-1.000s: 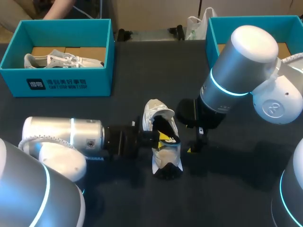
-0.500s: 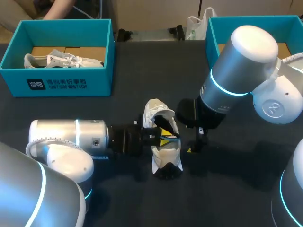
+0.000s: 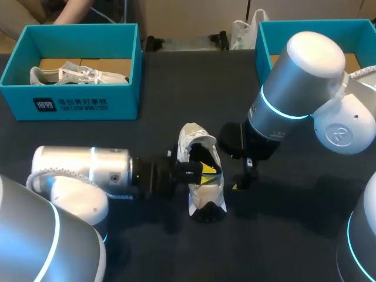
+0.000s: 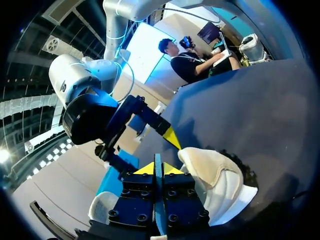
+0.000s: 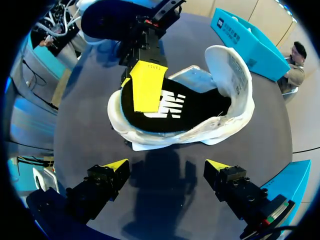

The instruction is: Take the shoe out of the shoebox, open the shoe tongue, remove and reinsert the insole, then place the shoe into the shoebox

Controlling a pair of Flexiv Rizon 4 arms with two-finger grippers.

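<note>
A white shoe (image 3: 202,197) lies in the middle of the dark table, its opening turned toward my right arm. In the right wrist view the shoe (image 5: 235,70) shows its black insole (image 5: 172,115) with a white logo (image 5: 146,86). My left gripper (image 3: 198,170) reaches in from the left. Its tips (image 4: 156,169) are shut on a thin edge that looks like the insole's, beside the shoe's collar (image 4: 215,175). My right gripper (image 5: 167,165) stands open just right of the shoe, holding nothing, and it shows at the shoe's right (image 3: 244,179) in the head view.
A teal shoebox (image 3: 70,106) at the back left holds another white shoe (image 3: 76,75). A second teal shoebox (image 3: 264,44) stands at the back right, partly hidden by my right arm. Bare table lies in front of the shoe.
My left arm pushed a little toward the shoe, then eased back. The black insole sticks less far out of the shoe than a second ago. The right arm has kept still.
</note>
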